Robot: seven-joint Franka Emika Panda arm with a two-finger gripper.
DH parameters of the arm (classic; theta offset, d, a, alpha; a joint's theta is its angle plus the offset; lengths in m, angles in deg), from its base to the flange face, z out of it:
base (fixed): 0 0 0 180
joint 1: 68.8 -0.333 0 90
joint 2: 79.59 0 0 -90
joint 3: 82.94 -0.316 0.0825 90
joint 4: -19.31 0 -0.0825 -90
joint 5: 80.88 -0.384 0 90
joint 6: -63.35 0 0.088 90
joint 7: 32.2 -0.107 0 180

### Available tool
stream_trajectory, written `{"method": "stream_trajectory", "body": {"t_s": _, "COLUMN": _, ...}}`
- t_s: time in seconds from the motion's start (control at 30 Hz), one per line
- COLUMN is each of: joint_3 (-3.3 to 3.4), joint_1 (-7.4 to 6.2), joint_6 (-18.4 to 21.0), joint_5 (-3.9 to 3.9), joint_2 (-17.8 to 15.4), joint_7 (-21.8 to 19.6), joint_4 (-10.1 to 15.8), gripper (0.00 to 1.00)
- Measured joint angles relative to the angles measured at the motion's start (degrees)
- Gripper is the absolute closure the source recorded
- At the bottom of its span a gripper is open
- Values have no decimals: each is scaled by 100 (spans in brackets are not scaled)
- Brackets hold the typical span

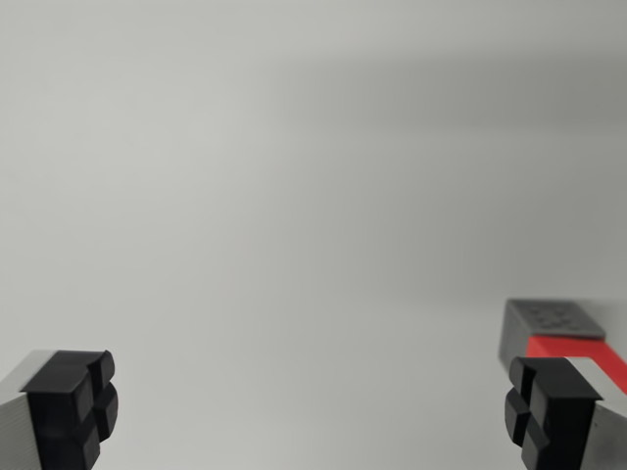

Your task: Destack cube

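Note:
In the wrist view my gripper is open, its two black fingertips far apart at the bottom corners with nothing between them. Behind the right fingertip at the wrist view's right edge, what looks like a red cube sits on a grey cube with dark dots on one face. The stack is partly hidden by the right finger and cut off by the frame edge. It lies outside the gap between the fingers.
A plain pale grey surface fills the view, with a soft shadow band across its upper part.

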Motion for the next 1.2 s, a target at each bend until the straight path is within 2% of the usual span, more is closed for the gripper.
{"method": "stream_trajectory", "body": {"t_s": 0.5, "joint_3": 163, "joint_1": 145, "joint_6": -387, "joint_5": 10, "joint_2": -177, "joint_7": 307, "joint_4": 566, "gripper": 0}}
{"method": "stream_trajectory", "body": {"t_s": 1.2, "joint_3": 468, "joint_1": 437, "joint_6": -1060, "joint_5": 45, "joint_2": -349, "joint_7": 892, "joint_4": 1408, "gripper": 0}}
